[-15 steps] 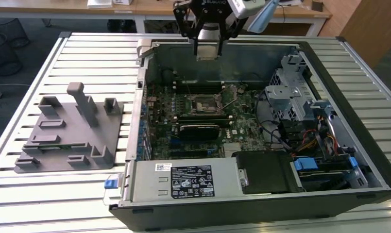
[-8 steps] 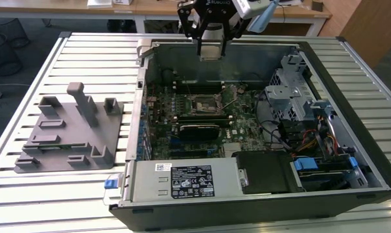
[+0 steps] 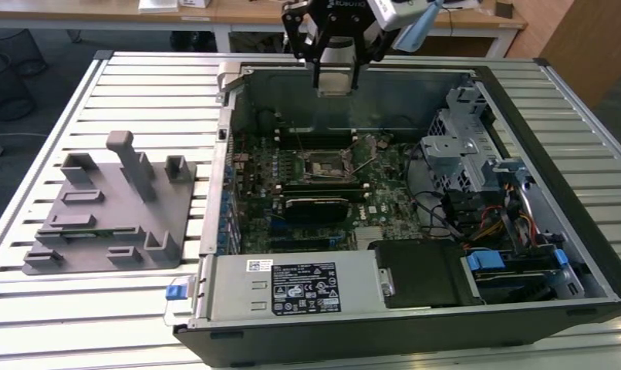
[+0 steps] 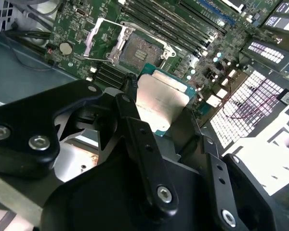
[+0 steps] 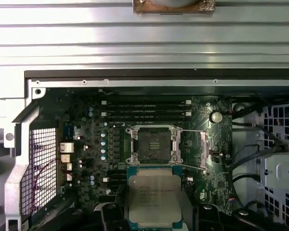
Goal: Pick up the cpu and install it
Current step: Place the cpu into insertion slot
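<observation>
— What have your fingers got?
— My fingers [image 4: 135, 125] are drawn in narrow on the cpu [image 4: 163, 98], one on each opposite edge. Its silver top faces up and it touches nothing else.

— So which step is this?
— Pickup looks done to me; this is the carry toward installing. In the exterior view I hang high over the open computer case [image 3: 413, 92], at twelve o'clock from the cpu socket [image 3: 325, 163] on the motherboard [image 3: 383, 193].

— Is the socket ready?
— I think so. In the first wrist view it is bare, and its load plate [image 5: 195, 149] is swung open beside it.

— What would seating call for?
— As I judge it: the chip level, square over the socket, corners matched, set down softly with no sideways drag.

— And around that?
— The power supply [image 3: 289, 289] sits at six o'clock from the socket. A grey fixture [image 3: 115, 208] stands on the table [image 3: 135, 92] at nine o'clock.
</observation>
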